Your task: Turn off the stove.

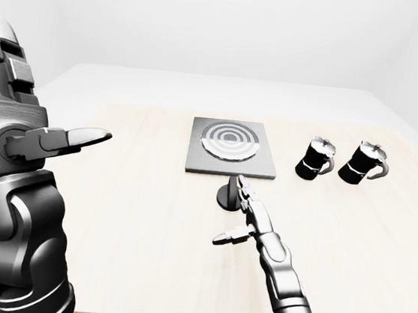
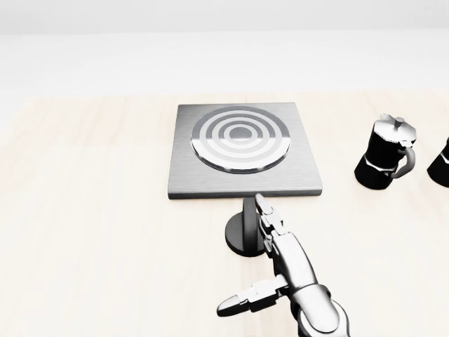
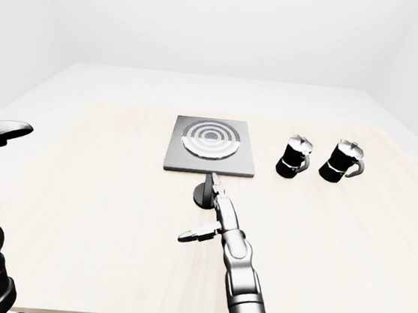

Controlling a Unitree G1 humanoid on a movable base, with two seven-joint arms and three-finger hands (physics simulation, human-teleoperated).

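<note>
I am reaching my right robot hand [image 2: 270,242] toward the stove [image 2: 242,149], which is sitting on the pale counter [image 2: 91,210] near the middle, with its ringed burner [image 2: 240,146] facing up. Just on the near side of the stove a round dark knob [image 2: 245,228] on a short stem is standing, and my long fingers [image 2: 265,214] are lying stretched out along its right side, touching or almost touching it; I cannot tell which. The thumb [image 2: 242,300] is sticking out to the left, well apart from the fingers, so the right robot hand is spread and gripping nothing.

My left robot hand [image 1: 52,139] is hovering high at the left, fingers apart, holding nothing and away from the stove.

Two black coffee pots [image 1: 316,157] are standing to the right of the stove, well apart from it.

I judge the task to be at the approach: the knob is reached but not yet gripped, so closing on it and turning it is all still to do.
</note>
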